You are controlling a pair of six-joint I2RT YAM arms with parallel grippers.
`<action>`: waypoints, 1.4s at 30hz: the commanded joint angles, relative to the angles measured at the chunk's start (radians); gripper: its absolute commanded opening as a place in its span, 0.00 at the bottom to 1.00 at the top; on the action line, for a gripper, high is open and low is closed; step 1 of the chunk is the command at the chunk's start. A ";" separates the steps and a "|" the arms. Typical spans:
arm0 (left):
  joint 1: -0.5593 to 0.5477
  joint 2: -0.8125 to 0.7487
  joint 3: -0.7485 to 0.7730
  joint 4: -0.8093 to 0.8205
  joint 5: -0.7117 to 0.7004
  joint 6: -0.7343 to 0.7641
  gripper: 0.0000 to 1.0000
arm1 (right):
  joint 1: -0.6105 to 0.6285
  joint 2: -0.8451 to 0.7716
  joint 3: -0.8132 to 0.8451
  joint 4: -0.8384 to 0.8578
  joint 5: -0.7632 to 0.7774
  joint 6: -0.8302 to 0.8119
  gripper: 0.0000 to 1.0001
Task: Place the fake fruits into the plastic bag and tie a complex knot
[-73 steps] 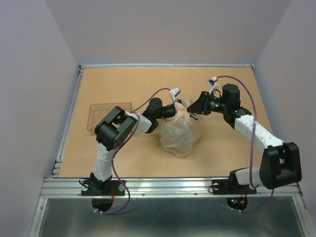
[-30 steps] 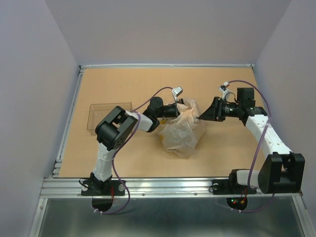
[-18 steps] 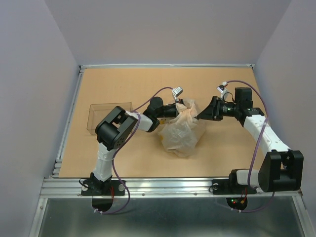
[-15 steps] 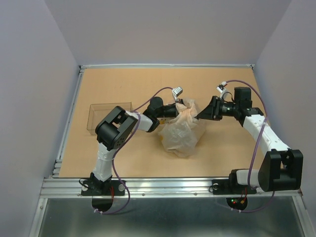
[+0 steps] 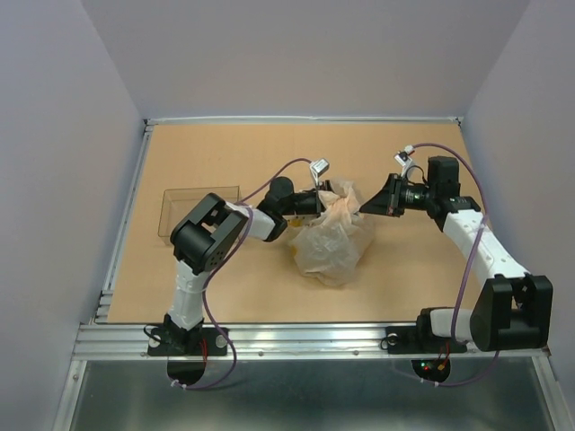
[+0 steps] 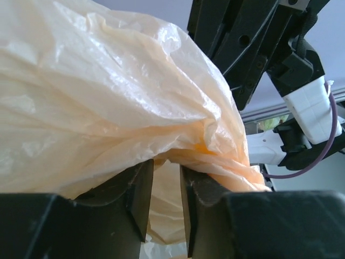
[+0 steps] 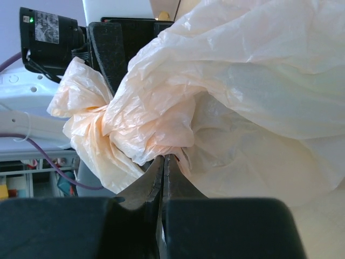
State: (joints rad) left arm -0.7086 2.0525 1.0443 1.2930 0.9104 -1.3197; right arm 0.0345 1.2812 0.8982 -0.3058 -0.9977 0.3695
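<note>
The plastic bag — thin, crinkly, glossy film — lies on a smooth, matt table.

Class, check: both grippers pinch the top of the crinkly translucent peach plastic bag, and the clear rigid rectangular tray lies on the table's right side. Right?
Wrong: the clear rigid rectangular tray lies on the left of the table, as the top external view shows. Also, only the right gripper pinches the bag; the left gripper's fingers are open.
</note>
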 commanded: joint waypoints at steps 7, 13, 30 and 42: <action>0.159 -0.294 -0.055 -0.297 0.064 0.479 0.49 | 0.005 -0.083 -0.001 0.031 -0.012 -0.093 0.00; 0.250 -0.437 -0.007 -0.821 0.076 0.883 0.54 | 0.004 -0.063 0.002 0.014 -0.025 -0.138 0.00; 0.198 -0.442 0.091 -0.827 0.213 0.728 0.74 | 0.005 -0.028 0.041 0.002 -0.078 -0.179 0.01; 0.179 -0.390 0.138 -0.966 -0.010 0.810 0.99 | 0.005 -0.037 0.053 -0.007 -0.094 -0.196 0.01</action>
State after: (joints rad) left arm -0.5343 1.6802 1.1271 0.3874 0.9913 -0.5869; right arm 0.0345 1.2564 0.9001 -0.3141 -1.0584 0.2001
